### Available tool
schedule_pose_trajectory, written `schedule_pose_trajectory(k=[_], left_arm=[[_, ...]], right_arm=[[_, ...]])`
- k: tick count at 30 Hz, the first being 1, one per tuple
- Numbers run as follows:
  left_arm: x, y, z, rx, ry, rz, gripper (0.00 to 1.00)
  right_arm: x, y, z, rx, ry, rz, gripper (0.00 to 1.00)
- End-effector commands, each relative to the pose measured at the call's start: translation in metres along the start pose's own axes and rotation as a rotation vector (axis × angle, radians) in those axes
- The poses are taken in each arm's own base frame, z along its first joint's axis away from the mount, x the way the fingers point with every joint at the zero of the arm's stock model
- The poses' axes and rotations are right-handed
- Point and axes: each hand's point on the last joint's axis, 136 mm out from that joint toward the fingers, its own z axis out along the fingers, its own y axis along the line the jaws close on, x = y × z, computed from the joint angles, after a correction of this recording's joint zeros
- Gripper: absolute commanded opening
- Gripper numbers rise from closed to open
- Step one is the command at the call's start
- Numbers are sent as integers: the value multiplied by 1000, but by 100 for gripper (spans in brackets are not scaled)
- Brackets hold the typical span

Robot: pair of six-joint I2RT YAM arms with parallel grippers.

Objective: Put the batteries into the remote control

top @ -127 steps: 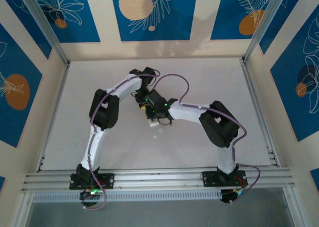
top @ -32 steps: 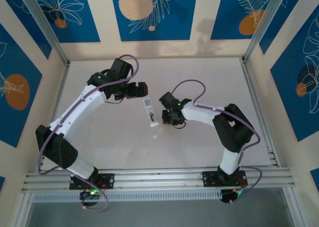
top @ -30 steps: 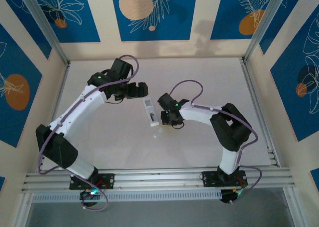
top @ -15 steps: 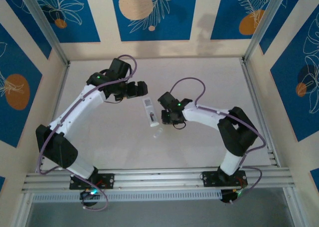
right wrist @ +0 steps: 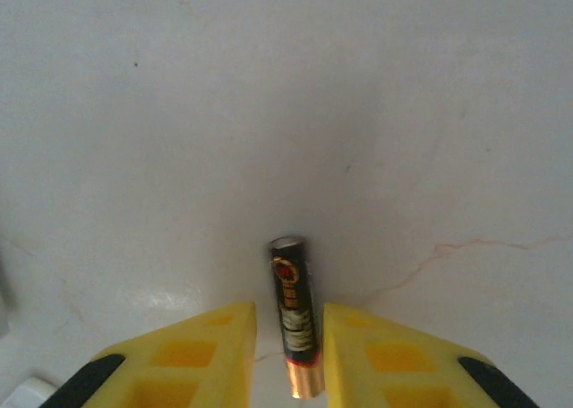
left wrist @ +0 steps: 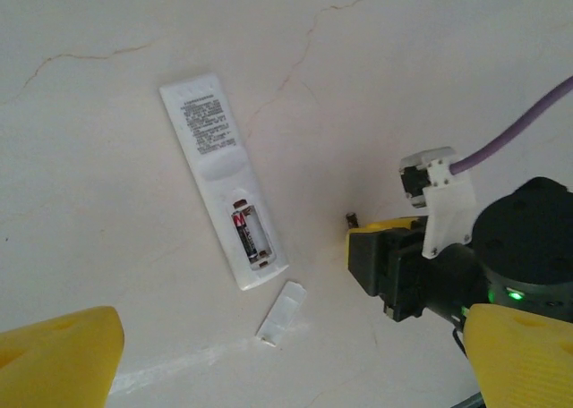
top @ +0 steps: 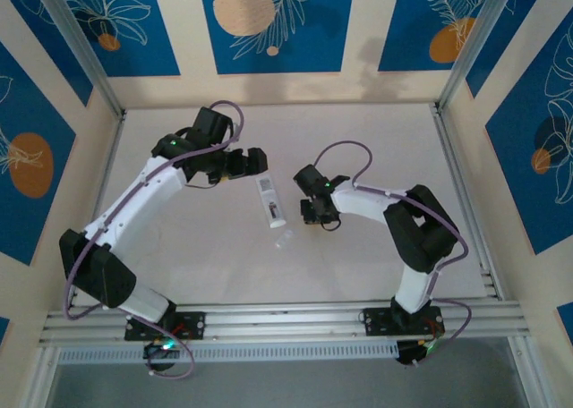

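Observation:
The white remote control (top: 271, 200) lies back-up mid-table with its compartment open; one battery (left wrist: 242, 236) sits inside, beside an empty slot. A second battery (right wrist: 294, 323) lies loose on the table to the remote's right. My right gripper (right wrist: 288, 311) is lowered over it, jaws narrowly apart on either side: the right finger (right wrist: 358, 345) touches it and a thin gap shows at the left finger. My right gripper (top: 309, 215) is seen from above beside the remote. My left gripper (top: 255, 162) hovers wide open behind the remote with nothing in it, its yellow fingers (left wrist: 54, 359) low in the left wrist view.
The small white battery cover (left wrist: 282, 312) lies loose just in front of the remote's open end, also visible as a cover (top: 283, 241) from above. Aluminium rails (top: 286, 318) run along the near edge, and walls enclose the table on the other sides.
Several seconds ago both grippers were together over the remote; the left has pulled away to the back left. In the last second the right gripper shifted slightly right, down at the loose battery.

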Motion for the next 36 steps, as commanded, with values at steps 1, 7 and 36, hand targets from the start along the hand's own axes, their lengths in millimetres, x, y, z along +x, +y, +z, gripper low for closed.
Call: schedule_pose_trajectory(k=[1, 7, 36], left_arm=[[-1, 0, -6, 11, -5, 6, 97], [-1, 1, -4, 14, 6, -21, 97], [41, -86, 36, 295, 233, -60, 40]], right_arm=[[5, 9, 7, -27, 40, -16, 23], [13, 10, 11, -26, 61, -15, 19], [-32, 90, -212, -823, -498, -130, 14]])
